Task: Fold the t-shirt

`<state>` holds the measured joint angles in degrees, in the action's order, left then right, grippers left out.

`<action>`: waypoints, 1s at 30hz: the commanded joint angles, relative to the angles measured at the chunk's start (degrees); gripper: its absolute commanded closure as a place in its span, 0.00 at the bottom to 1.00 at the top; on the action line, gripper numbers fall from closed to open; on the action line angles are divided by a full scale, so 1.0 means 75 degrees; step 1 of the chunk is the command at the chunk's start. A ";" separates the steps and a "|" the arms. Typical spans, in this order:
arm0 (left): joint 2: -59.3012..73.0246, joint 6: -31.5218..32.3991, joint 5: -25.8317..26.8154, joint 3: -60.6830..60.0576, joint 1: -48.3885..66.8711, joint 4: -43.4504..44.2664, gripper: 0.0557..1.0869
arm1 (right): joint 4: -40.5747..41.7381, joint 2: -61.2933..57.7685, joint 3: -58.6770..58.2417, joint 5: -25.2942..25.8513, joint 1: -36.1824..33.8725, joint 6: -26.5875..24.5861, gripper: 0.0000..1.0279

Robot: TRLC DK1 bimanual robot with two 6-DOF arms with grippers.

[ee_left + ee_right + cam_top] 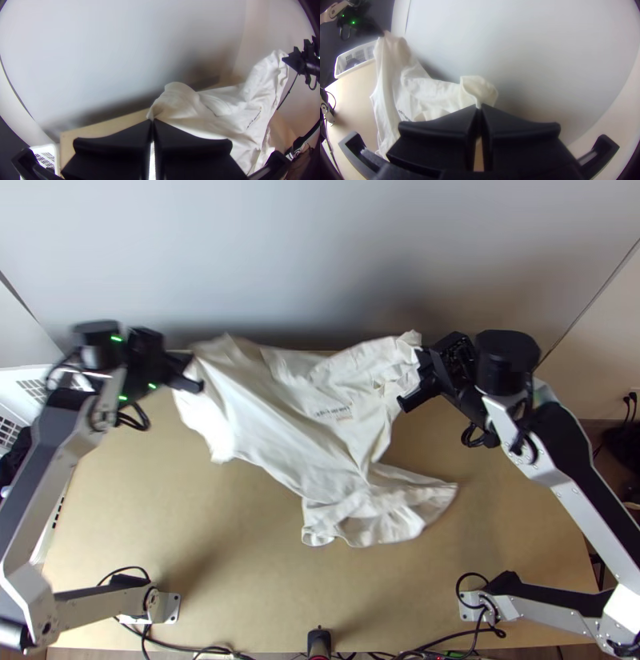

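Observation:
My left gripper (189,375) is at the upper left in the top view, holding one upper corner of the white t-shirt (296,412). My right gripper (412,380) holds the other upper end at the upper right. Between them the shirt hangs raised and creased, small print on its front, its lower end bunched on the table. In the left wrist view, the left gripper (152,121) is shut on the shirt (200,110). The right wrist view has the right gripper (478,108) shut on the shirt's (430,93) other part.
The light wooden table (240,540) extends beneath, with a pale wall (320,252) behind its far edge. A white basket (356,58) stands beyond the table's left side. Cables run along the near edge.

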<state>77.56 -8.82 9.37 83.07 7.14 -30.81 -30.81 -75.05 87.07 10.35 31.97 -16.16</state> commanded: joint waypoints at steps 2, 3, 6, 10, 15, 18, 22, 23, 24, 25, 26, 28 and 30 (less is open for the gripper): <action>-0.0978 0.0016 -0.0382 0.1463 -0.0436 -0.0123 0.97 | 0.0065 0.0280 0.0520 0.0354 0.0648 -0.0482 0.97; -0.1072 0.0016 -0.0382 0.1592 -0.0565 -0.0146 0.97 | 0.0123 0.0280 0.0579 0.0390 0.0742 -0.0564 0.97; -0.1341 0.0016 -0.0405 0.1991 -0.1022 -0.0263 0.97 | 0.0276 0.0221 0.0895 0.0483 0.1000 -0.0751 0.97; -0.1611 -0.0019 -0.0428 0.2553 -0.1608 -0.0275 0.97 | 0.0873 0.0209 0.1305 0.0659 0.1410 -0.1314 0.97; -0.1951 -0.0172 -0.0428 0.3233 -0.2112 0.0065 0.97 | 0.1682 0.0291 0.1469 0.0894 0.2171 -0.2380 0.97; -0.2126 -0.0207 -0.0440 0.3596 -0.2346 0.0287 0.97 | 0.1951 0.0280 0.1504 0.0964 0.2582 -0.2767 0.97; -0.2361 -0.0207 -0.0464 0.3842 -0.2674 0.0346 0.97 | 0.2244 0.0151 0.1504 0.1046 0.3285 -0.3271 0.97; -0.2443 -0.0207 -0.0464 0.3842 -0.2744 0.0358 0.97 | 0.2338 0.0092 0.1504 0.1046 0.3437 -0.3388 0.97; -0.2525 -0.0219 -0.0464 0.3842 -0.2803 0.0358 0.97 | 0.2455 0.0045 0.1504 0.1058 0.3566 -0.3505 0.97; -0.2607 -0.0254 -0.0464 0.3842 -0.2873 0.0346 0.97 | 0.2572 -0.0013 0.1539 0.1058 0.3695 -0.3646 0.98; -0.2677 -0.0277 -0.0464 0.3842 -0.2932 0.0369 0.97 | 0.2678 -0.0072 0.1586 0.1058 0.3824 -0.3751 0.97; -0.2806 -0.0289 -0.0464 0.3889 -0.3073 0.0440 0.97 | 0.2783 -0.0236 0.1821 0.1081 0.4082 -0.3903 0.98; -0.2923 -0.0324 -0.0475 0.3913 -0.3202 0.0580 0.97 | 0.2854 -0.0412 0.2032 0.1128 0.4328 -0.4021 0.98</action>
<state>58.81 -10.59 5.91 110.85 -13.37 -28.12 -12.60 -75.18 99.09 18.06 57.87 -42.04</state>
